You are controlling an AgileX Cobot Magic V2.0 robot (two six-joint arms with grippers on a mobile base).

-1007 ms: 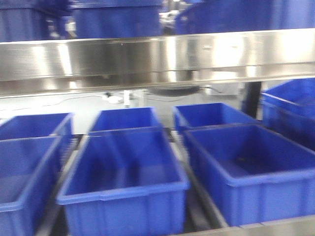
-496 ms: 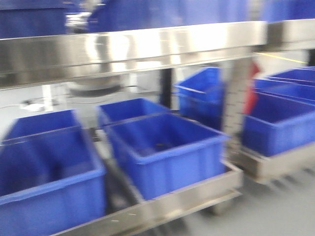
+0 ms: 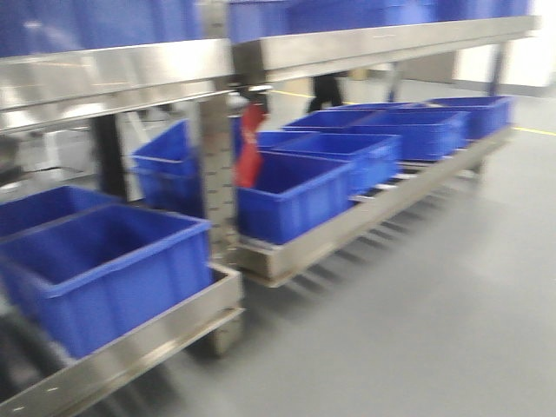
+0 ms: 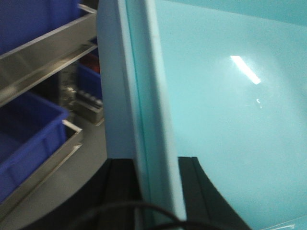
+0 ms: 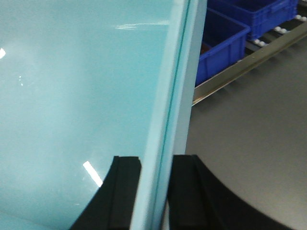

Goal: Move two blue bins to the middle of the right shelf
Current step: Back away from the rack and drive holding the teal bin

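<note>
Grey floor (image 3: 434, 304) runs beside two stainless racks (image 3: 217, 174) loaded with royal-blue bins (image 3: 104, 261); my front view is blurred. The steel tier of the right rack (image 3: 382, 39) crosses the upper right. The left gripper (image 4: 156, 191) is clamped across a wall of the pale light-blue bin (image 4: 230, 96), one finger on each face. The right gripper (image 5: 154, 187) clamps another wall likewise. The bin is held apart from the racks; I cannot tell whether two are nested.

Front cam looked slantwise along the steel racks (image 3: 295, 254), fairly close. Both wrist cams sat jammed against the pale-blue bin (image 4: 216, 96), same racks alongside.
</note>
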